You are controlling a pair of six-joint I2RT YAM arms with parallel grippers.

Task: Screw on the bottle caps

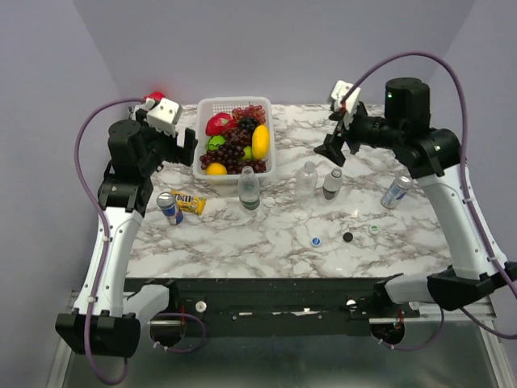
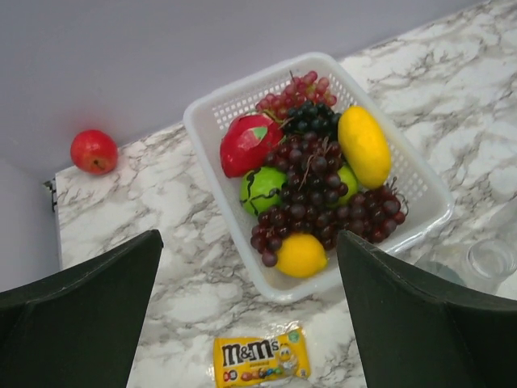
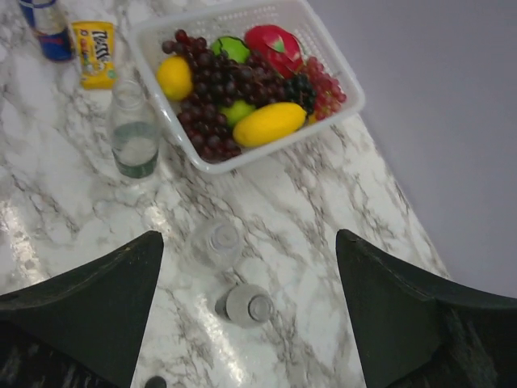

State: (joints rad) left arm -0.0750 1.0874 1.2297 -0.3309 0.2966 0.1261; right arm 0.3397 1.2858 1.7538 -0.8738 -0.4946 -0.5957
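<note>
My left gripper [image 1: 188,145] and right gripper [image 1: 333,145] hang open, empty, well behind the round blue plastic cap [image 1: 316,241], black cap [image 1: 347,237] and white-green cap [image 1: 374,229] on the marble table [image 1: 242,242].

Bare marble [image 1: 242,242] around the bottle caps [image 1: 347,237], three bottles [image 1: 307,178] standing behind (upright), basket [image 1: 230,101] at the back

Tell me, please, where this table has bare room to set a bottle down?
The widest bare marble is near left, bordered by the candy packet, the left can, the tall bottle and the blue cap. The far strip right of the basket is free too. Crowded centre right: the two smaller bottles, black cap and white-green cap.
</note>
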